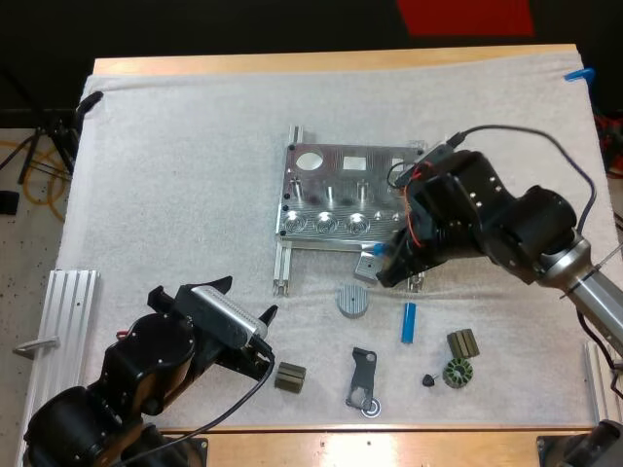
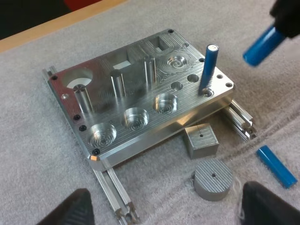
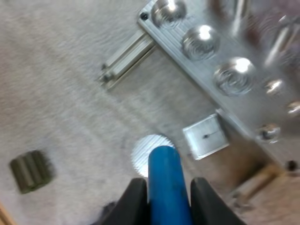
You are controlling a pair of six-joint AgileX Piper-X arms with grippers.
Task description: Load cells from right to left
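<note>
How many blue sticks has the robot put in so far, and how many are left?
One blue cell already stands upright in the end hole of the metal fixture. The right gripper has a second cell clamped in its jaws near the fixture. A third cell lies on the mat, and two small holes beside the first look empty.

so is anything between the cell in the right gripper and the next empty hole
Partly: the standing cell in the fixture's rightmost hole is between the held cell and the next hole. That hole looks empty; coming from above should clear it.
</note>
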